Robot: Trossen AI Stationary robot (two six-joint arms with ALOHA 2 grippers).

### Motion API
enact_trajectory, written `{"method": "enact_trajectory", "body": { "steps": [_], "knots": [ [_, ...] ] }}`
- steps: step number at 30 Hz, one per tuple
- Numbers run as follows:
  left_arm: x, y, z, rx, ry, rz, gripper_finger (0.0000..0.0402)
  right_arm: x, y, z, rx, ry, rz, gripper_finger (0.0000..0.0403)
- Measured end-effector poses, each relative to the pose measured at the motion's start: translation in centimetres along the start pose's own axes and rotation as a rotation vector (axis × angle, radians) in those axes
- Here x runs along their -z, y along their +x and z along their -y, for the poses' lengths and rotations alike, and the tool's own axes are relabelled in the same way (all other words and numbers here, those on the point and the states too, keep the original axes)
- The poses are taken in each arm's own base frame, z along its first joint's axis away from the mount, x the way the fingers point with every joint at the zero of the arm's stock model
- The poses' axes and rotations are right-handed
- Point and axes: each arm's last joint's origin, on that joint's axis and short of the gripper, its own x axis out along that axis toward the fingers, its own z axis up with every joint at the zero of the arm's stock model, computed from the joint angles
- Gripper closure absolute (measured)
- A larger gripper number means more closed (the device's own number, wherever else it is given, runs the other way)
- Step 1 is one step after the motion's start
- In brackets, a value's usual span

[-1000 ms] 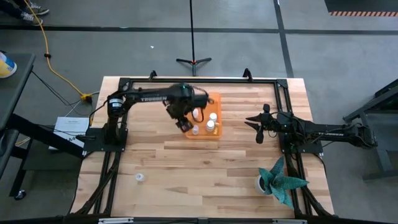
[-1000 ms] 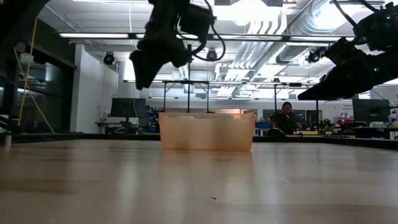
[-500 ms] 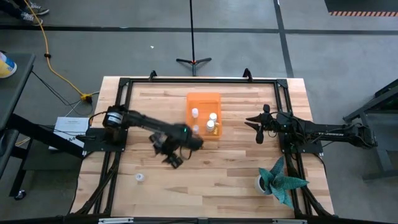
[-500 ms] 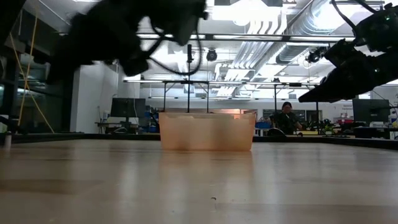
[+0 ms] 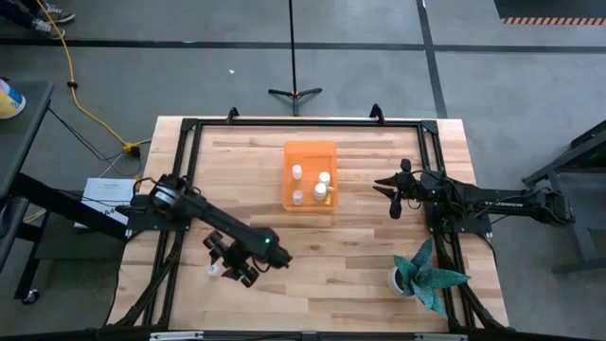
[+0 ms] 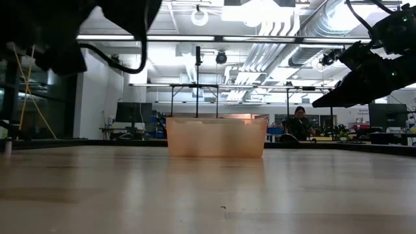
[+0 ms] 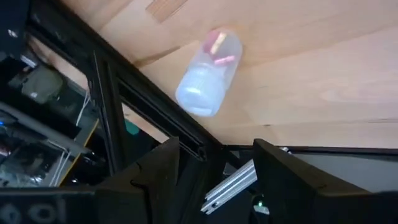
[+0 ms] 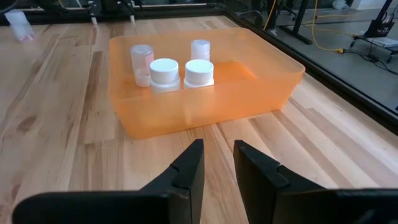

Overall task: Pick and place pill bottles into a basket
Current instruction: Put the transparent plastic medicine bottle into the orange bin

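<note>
A: Left gripper (image 5: 237,266) status?
B: I read fingers parted, empty; pill bottle (image 7: 208,73) standing just ahead on the table.
A: Right gripper (image 8: 216,163)?
B: Parted, apparently idle, facing the basket (image 8: 205,102) holding four bottles.

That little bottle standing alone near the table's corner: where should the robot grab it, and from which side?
Probably around the middle of its clear body, coming in from the side at a slant. The pill bottle stands upright on the table, so its round flanks are exposed and the fingers can close across its width. The left tool already hangs open beside it. The cap end looks a poorer choice.
</note>
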Motion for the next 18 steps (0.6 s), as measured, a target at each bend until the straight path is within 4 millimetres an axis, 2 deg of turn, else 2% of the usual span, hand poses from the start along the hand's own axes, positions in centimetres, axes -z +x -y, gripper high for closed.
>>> {"method": "enact_trajectory", "body": {
  "steps": [5, 10, 18],
  "knots": [
    [0.3, 1.1, 0.5, -0.004, 0.021, 0.056, 0.0165, 0.0, 0.0, 0.0, 0.000, 0.005, 0.000, 0.0324],
    [0.3, 2.8, 0.4, -0.042, -0.023, 0.039, 0.0165, 0.0, 0.0, 0.0, 0.000, 0.007, 0.001, 0.0324],
    [-0.2, 4.2, 0.5, -0.031, -0.055, 0.043, 0.0165, 0.0, 0.0, 0.0, 0.000, 0.007, 0.002, 0.0324]
  ]
}}
